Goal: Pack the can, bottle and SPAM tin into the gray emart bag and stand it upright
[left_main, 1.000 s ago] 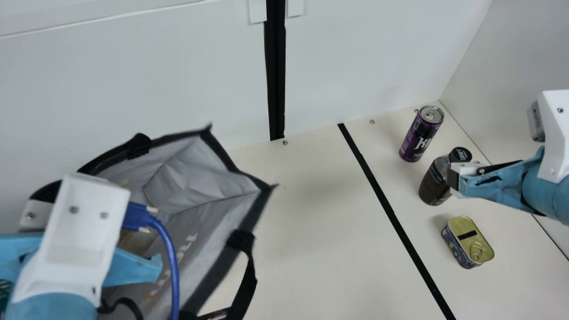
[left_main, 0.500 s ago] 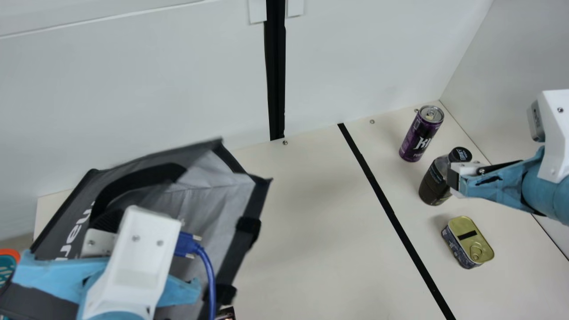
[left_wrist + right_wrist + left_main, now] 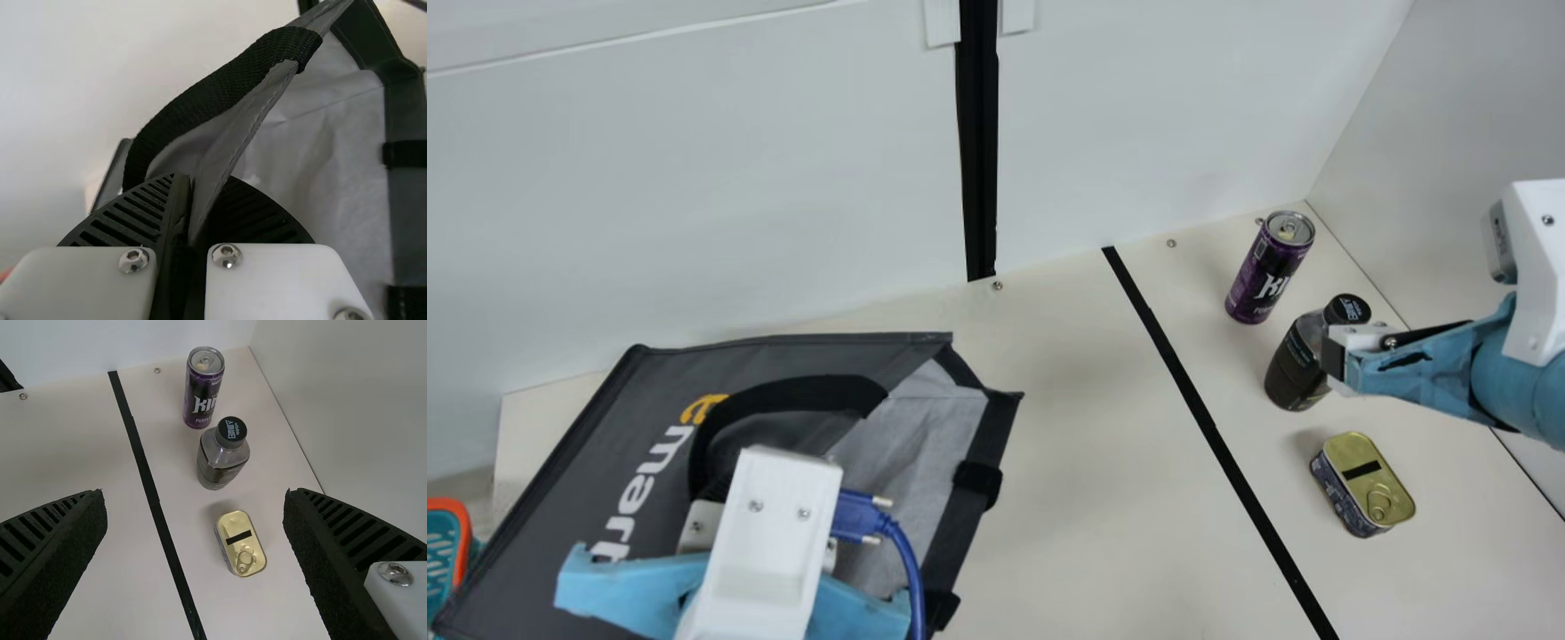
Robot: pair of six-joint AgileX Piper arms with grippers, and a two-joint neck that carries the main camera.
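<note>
Pinching the tilted gray fabric bag (image 3: 578, 480) by its rim in my clamped left claw (image 3: 190, 200). Its mouth opens rightward, toward the purple can (image 3: 202, 393), black-capped bottle (image 3: 222, 459) and gold-topped oblong tin (image 3: 240, 543), way nearer my spread right claw (image 3: 193, 493).

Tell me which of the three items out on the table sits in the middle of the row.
The bottle with the black cap: it stands between the purple can and the gold-topped tin, which take the two ends.
</note>
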